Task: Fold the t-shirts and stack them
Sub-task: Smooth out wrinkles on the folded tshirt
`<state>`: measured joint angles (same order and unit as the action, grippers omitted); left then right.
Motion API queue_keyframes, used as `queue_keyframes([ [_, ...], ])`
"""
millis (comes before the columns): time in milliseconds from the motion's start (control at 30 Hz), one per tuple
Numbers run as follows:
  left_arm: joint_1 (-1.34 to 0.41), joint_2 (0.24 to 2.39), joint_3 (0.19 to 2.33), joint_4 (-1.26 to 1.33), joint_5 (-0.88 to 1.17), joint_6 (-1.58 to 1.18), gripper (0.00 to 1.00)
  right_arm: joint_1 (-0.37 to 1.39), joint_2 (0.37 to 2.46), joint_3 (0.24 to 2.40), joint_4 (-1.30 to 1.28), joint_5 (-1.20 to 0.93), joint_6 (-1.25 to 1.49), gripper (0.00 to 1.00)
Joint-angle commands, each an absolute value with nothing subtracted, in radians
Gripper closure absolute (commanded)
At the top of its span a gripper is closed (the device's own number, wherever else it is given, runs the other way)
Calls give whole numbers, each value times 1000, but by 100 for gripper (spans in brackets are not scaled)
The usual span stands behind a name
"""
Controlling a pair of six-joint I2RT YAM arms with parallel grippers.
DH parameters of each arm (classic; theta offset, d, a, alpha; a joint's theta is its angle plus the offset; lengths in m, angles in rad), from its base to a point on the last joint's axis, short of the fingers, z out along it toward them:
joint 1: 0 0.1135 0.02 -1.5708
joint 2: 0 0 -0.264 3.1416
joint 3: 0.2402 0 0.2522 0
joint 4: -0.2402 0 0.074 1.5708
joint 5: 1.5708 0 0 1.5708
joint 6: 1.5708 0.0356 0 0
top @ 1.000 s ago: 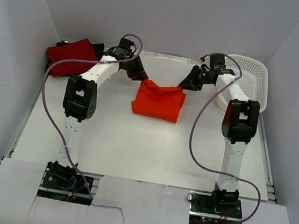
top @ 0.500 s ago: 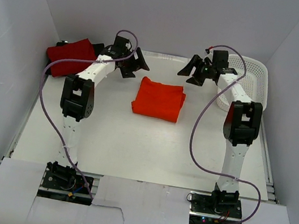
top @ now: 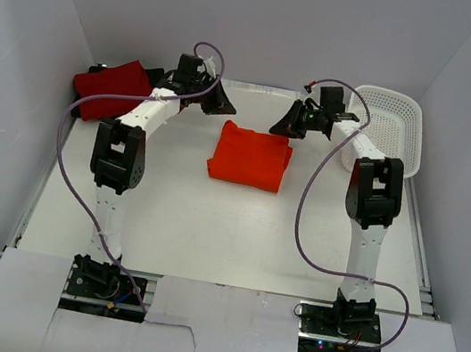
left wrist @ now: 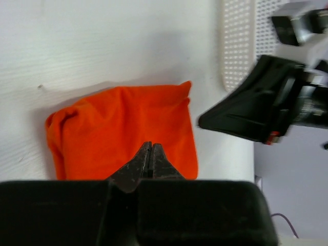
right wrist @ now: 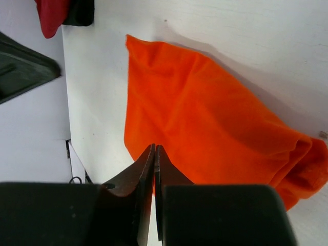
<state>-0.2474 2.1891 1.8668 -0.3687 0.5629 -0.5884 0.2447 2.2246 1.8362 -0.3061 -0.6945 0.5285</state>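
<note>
My left claw (left wrist: 151, 147) and right claw (right wrist: 154, 149), closed and empty, hover above the folded orange t-shirt (top: 250, 159).

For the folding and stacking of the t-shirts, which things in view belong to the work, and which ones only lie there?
Belong to the job:
- orange t-shirt, folded, in the middle
- crimson red t-shirt, at the far left
- black t-shirt, its edge showing beside the red one

Only lying about:
- white perforated basket, at the far right
</note>
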Motion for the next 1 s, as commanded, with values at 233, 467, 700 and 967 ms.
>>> queue_keyframes([
  [233,-256,2413,2082,-307,761,-629,100,236,2379,1933,-238,-735,591,92],
  [467,-261,2430,1987,-287,761,-591,100,221,2393,1835,-225,-649,572,92],
  [700,-262,2405,1908,-275,683,-546,100,212,2388,1760,-193,-609,554,92],
  [967,-255,2312,1848,-265,413,-502,100,196,2362,1720,-193,-560,519,92],
])
